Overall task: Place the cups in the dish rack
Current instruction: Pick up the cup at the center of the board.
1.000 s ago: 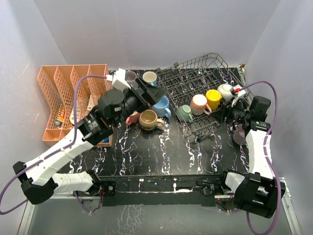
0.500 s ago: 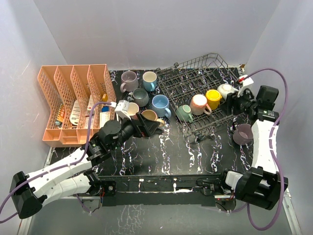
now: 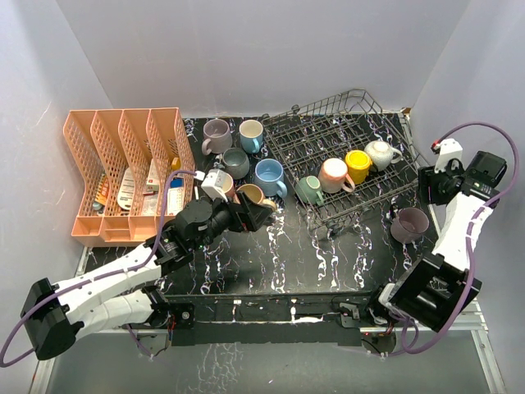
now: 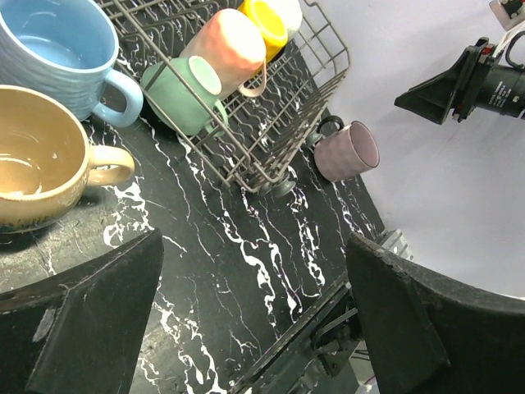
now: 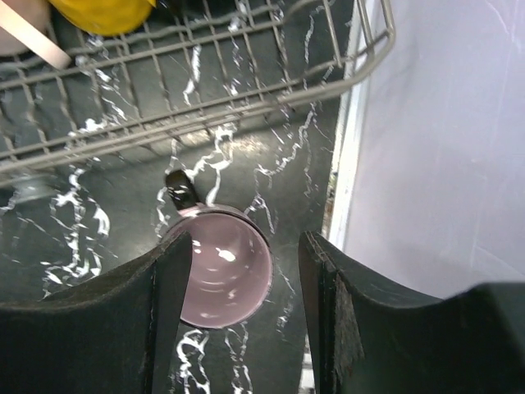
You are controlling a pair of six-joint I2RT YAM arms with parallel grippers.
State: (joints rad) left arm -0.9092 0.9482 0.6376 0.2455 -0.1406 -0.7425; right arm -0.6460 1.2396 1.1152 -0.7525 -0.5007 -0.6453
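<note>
My feed: right gripper open, empty. Mauve cup upright, framed between its fingers, untouched, just near-right of dish rack.

top external: fixed high above near edge of black marbled tabletop, facing down and forward, far off.
left wrist: low and close, facing right toward dark grey wire dish rack.
right wrist: close, slanting down at rack's right corner.
shared: mauve glossy ceramic mug beside rack, in all three.

Glossy ceramic cups; metal wire dish rack.
</note>
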